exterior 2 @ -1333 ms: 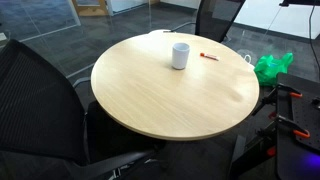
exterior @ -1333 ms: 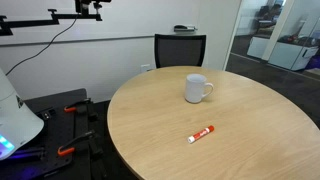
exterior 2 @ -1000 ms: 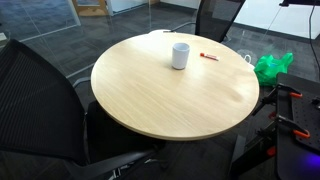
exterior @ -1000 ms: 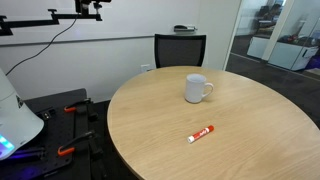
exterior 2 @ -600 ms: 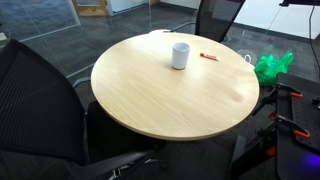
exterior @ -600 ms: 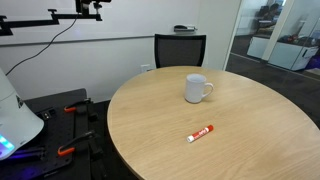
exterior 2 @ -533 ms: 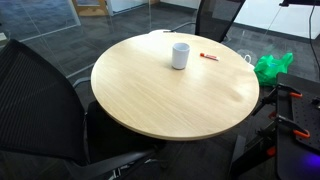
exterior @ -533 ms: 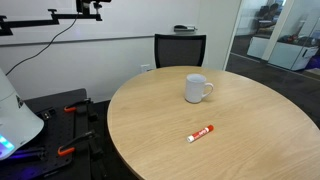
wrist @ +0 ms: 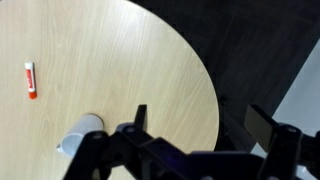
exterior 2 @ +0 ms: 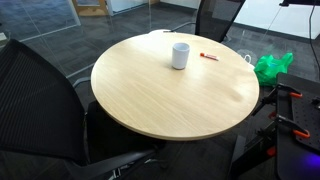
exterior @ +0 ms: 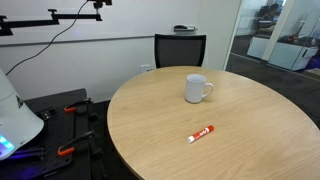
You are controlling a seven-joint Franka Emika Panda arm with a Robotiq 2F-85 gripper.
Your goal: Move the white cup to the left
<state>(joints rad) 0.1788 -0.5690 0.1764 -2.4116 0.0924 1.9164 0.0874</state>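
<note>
Wrist view, white cup [wrist: 82,131], contents unclear; claw [wrist: 200,113] spread

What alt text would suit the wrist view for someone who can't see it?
Seen from above, the open gripper hangs over a round wooden table, holding nothing. The white cup peeks out at lower left, and a red-and-white marker lies near the picture's left edge. Dark floor fills the right.
</note>
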